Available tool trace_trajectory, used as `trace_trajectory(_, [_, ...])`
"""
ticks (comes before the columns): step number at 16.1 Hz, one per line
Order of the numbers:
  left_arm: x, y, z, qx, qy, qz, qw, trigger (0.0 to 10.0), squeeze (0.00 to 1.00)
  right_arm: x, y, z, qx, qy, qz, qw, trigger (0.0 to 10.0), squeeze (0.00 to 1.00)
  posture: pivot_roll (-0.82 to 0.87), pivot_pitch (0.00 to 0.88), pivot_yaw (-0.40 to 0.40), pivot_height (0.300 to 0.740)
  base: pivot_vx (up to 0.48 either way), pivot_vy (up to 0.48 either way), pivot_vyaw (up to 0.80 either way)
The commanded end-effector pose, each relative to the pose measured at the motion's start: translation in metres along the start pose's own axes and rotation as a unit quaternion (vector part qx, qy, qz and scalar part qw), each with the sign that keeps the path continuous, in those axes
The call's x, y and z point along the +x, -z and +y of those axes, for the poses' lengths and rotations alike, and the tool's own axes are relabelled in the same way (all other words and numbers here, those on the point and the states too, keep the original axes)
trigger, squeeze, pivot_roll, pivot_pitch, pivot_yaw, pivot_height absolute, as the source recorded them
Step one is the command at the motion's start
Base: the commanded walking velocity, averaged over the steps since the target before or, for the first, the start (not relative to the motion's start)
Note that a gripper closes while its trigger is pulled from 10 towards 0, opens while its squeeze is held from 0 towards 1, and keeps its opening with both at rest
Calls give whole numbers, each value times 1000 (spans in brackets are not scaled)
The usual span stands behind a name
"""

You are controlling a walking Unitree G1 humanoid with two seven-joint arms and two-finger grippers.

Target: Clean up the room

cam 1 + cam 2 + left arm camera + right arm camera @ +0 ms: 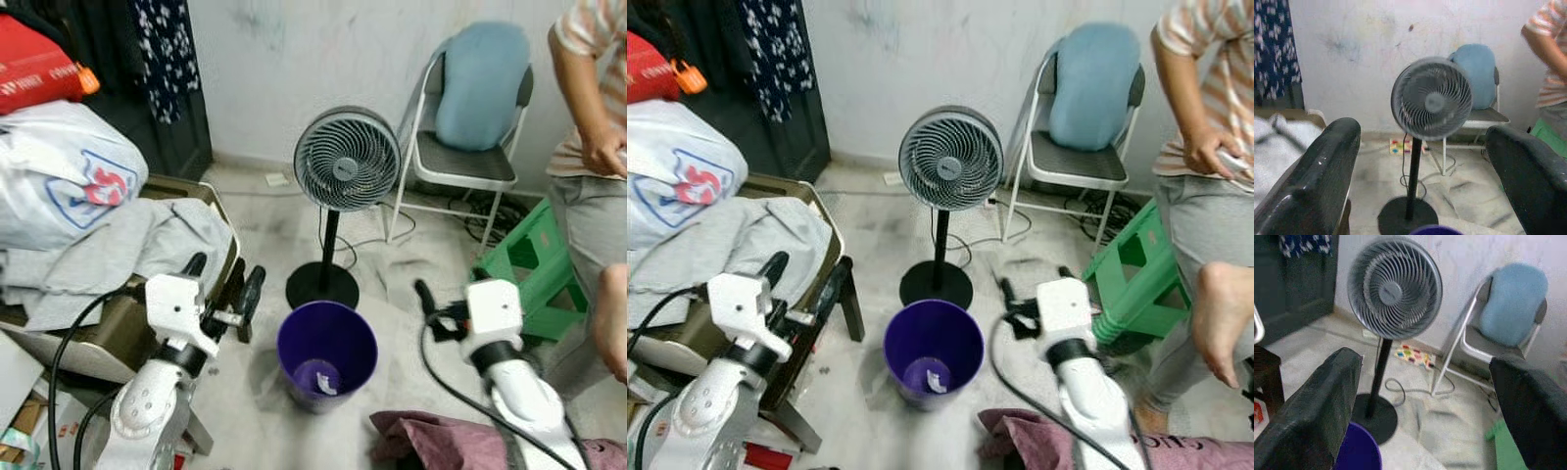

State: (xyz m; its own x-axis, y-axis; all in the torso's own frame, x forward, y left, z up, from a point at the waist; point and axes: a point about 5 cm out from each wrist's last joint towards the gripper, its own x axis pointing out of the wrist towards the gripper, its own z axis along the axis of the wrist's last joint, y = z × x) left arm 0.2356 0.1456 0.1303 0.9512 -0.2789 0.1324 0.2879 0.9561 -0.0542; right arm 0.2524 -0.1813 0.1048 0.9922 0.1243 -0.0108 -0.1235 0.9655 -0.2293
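Note:
A purple bin (326, 352) stands on the floor between my two arms, with a white scrap (326, 384) lying in its bottom. My left gripper (225, 282) hovers just left of the bin above rim height, open and empty. On the other side, my right gripper (1034, 284) is raised a little above and right of the bin, open too, with nothing between its fingers (1317, 401). A maroon cloth (441, 441) lies crumpled on the floor under my right arm. Grey cloth (127, 245) is draped over a low table (211, 191) at my left.
A grey standing fan (347, 160) is right behind the bin, its cable trailing on the floor. Behind it stands a folding chair (460, 162) with a blue cushion (480, 83). A green stool (534, 264) and a person (598, 147) are at the right. A white plastic bag (59, 176) tops the left pile.

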Motion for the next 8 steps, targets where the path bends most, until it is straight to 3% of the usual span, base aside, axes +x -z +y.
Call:
trace_trajectory(1, [1,-1,1,6,8,0,1000,10000,0,4,-8,1,-5,14,-13,1000,10000,0,-77,2,-3,740,0,0,0])
trace_trajectory(4, [-2,-2,1,5,10,2,1000,10000,0,2,-10,6,7,19,-15,1000,10000,0,-74,18,0,740,0,0,0])
trace_trajectory(8, [-5,0,-4,0,13,8,1000,10000,0,-3,-8,11,13,8,-7,1000,10000,0,-75,37,-6,740,0,0,641])
